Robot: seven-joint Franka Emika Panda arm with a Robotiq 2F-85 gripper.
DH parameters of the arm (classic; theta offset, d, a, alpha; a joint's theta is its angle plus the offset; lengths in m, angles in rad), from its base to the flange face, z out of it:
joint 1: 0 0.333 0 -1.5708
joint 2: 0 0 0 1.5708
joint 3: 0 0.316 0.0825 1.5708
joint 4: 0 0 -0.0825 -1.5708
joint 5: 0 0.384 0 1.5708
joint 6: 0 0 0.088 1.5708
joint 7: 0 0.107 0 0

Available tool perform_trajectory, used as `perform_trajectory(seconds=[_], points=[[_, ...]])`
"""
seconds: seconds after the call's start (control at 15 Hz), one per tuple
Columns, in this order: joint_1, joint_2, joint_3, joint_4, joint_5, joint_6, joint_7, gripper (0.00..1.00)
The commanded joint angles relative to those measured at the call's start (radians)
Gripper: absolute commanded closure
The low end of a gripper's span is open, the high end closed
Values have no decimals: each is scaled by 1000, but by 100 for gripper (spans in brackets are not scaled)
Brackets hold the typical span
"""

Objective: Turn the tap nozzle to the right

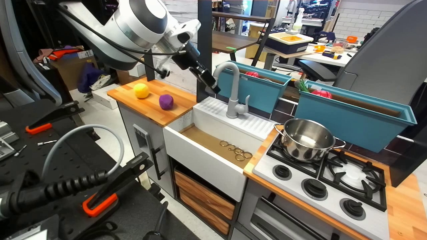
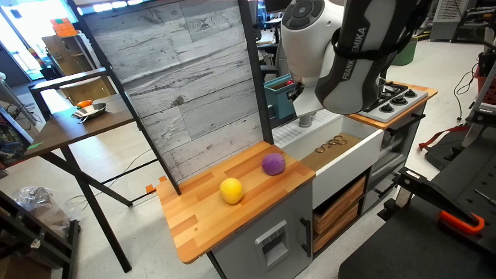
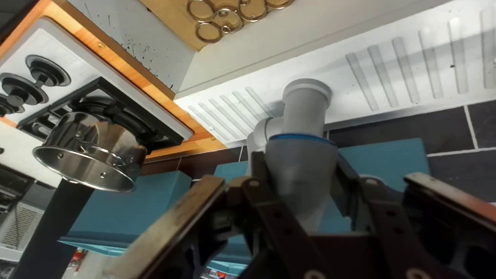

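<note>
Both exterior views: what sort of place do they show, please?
Probably a robotics lab: there is a robot arm, a kitchen unit with a grey tap, and a perforated black workbench.

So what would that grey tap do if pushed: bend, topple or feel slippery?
The tap nozzle is probably stiff: its tube looks thick and smoothly hooked. Toppling seems unlikely, as it stands upright, apparently fixed to the white ledge. Its matte surface should be less slippery than the shiny steel pot.
</note>
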Motion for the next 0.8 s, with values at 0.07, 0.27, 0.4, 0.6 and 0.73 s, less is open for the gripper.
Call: perform_trajectory(seconds=[0.07, 0.27, 0.4, 0.6, 0.73], points=[[-204, -94, 115, -56, -55, 76, -317, 83], [-392, -172, 245, -50, -140, 126, -495, 83], [-520, -217, 342, -45, -208, 123, -606, 83], [-720, -261, 507, -28, -298, 90, -774, 83], [-852, -266, 614, -1, -355, 52, -875, 83]])
